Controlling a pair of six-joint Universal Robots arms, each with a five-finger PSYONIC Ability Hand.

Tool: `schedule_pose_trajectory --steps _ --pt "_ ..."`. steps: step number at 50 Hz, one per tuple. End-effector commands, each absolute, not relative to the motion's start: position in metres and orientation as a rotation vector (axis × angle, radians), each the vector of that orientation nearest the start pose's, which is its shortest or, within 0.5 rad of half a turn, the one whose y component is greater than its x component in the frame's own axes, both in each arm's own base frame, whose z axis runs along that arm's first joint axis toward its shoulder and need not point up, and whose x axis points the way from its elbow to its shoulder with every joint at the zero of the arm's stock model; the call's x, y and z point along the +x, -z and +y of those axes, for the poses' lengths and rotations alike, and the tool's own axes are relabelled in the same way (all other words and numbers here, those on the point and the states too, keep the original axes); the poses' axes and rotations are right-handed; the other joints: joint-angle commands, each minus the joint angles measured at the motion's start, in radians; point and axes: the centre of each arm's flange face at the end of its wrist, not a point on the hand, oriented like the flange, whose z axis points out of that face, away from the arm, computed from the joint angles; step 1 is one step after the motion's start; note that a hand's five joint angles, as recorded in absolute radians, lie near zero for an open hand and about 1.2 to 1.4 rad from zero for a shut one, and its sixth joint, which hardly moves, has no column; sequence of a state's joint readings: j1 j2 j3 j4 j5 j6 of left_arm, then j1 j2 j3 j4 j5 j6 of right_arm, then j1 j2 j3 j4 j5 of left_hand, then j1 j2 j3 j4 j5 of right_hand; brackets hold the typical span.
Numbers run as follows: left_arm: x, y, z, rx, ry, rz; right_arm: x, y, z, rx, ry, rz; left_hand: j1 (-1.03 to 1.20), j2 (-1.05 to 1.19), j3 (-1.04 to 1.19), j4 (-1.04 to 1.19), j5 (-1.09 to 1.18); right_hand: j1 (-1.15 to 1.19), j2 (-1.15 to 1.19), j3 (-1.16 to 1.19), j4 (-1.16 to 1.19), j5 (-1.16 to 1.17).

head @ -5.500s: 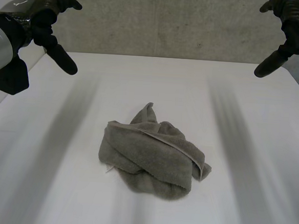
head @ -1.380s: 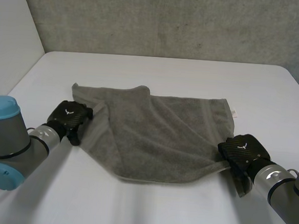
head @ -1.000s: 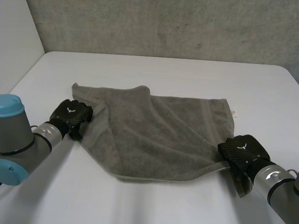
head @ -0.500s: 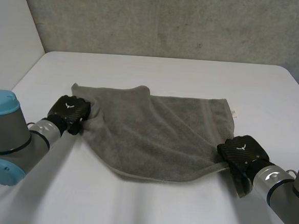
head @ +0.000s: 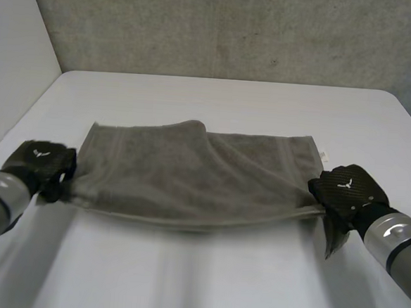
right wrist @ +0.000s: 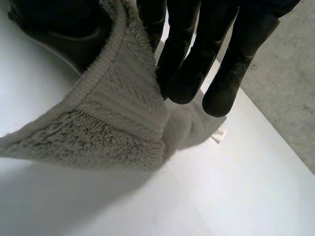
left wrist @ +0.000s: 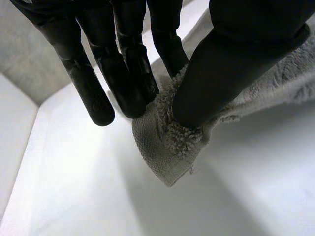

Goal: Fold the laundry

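A grey-green towel (head: 190,174) hangs stretched between my two hands, its near edge lifted off the white table (head: 204,274) and its far edge lying on it. My left hand (head: 39,165) pinches the towel's near left corner (left wrist: 170,147) between thumb and fingers. My right hand (head: 345,190) is shut on the near right corner, the cloth (right wrist: 118,118) running between its thumb and fingers. A fold bulges up at the middle of the far edge (head: 193,127). A small white label (head: 322,156) sticks out at the far right corner; the right wrist view has this label (right wrist: 218,133) beyond the fingertips.
A concrete wall (head: 228,32) runs behind the table's far edge. A pale wall (head: 11,63) stands to the left. Bare tabletop lies in front of the towel and beyond it.
My left hand has closed on the left corner and pulled it out to the left and toward me, drawing the towel taut. The right hand has risen slightly with its corner.
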State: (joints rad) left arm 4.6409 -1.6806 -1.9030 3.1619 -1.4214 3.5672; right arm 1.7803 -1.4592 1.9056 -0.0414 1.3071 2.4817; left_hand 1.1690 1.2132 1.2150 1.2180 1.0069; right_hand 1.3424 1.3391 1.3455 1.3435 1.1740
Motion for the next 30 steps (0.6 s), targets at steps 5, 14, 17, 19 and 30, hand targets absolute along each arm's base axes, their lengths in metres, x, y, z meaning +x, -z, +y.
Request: schedule_pose_trajectory --steps 5,14,17,19,30 --pt "-0.132 -0.196 -0.215 0.784 1.478 2.411 0.198 -0.208 -0.199 -1.759 1.546 2.282 0.227 0.183 0.181 0.178 0.215 0.054 0.057 0.051 0.053 0.048" --pt "-0.127 -0.198 -0.187 0.858 1.377 2.386 0.191 -0.223 -0.2 -1.972 1.418 2.244 0.227 0.183 0.181 0.178 0.215 0.054 0.057 0.051 0.053 0.048" --pt "-0.128 -0.197 -0.189 0.865 1.377 2.392 0.195 -0.225 -0.209 -1.988 1.444 2.2 0.227 0.183 0.181 0.178 0.215 0.054 0.057 0.051 0.053 0.048" --pt "-0.128 -0.198 -0.192 0.862 1.393 2.385 0.198 -0.219 -0.215 -1.99 1.415 2.176 0.227 0.183 0.181 0.178 0.215 0.054 0.057 0.051 0.053 0.048" --pt "-0.148 -0.179 -0.278 0.799 1.476 2.436 0.216 -0.189 -0.276 -2.023 1.522 2.108 0.227 0.183 0.181 0.178 0.215 0.054 0.057 0.051 0.053 0.048"
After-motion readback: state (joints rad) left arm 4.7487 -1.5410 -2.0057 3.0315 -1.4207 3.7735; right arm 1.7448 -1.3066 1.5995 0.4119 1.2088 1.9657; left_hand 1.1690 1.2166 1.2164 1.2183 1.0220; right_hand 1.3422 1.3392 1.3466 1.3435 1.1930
